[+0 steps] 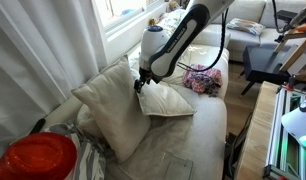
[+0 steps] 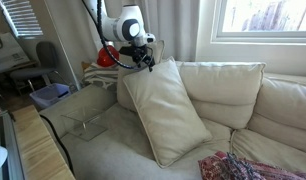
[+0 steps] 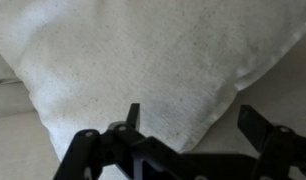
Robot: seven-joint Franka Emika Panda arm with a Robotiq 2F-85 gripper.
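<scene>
One cream throw pillow (image 2: 165, 112) is the thing to be grasped, and by my judgement the work on it is at its very start. Nothing is gripped, and the pillow leans upright against the sofa's back cushion (image 2: 228, 90), filling the middle of the frame in an exterior view. Any taking hold of it is not yet done.

At the upper left of that frame a red round object (image 2: 106, 57) sits behind the arm, and a clear plastic tray (image 2: 88, 125) lies on the seat at lower left. The arm reaches in from the upper left, its wrist bent so the fingers aim at the pillow. The gripper (image 2: 145, 63) hangs just beside the pillow's upper-left corner, spread wide and empty. Whether a fingertip brushes the fabric I cannot tell at this size. In the wrist view the seamed corner points down between the two fingers (image 3: 133, 118), apparently clear of both. At lower right a patterned cloth (image 2: 248, 168) lies on the seat.
</scene>
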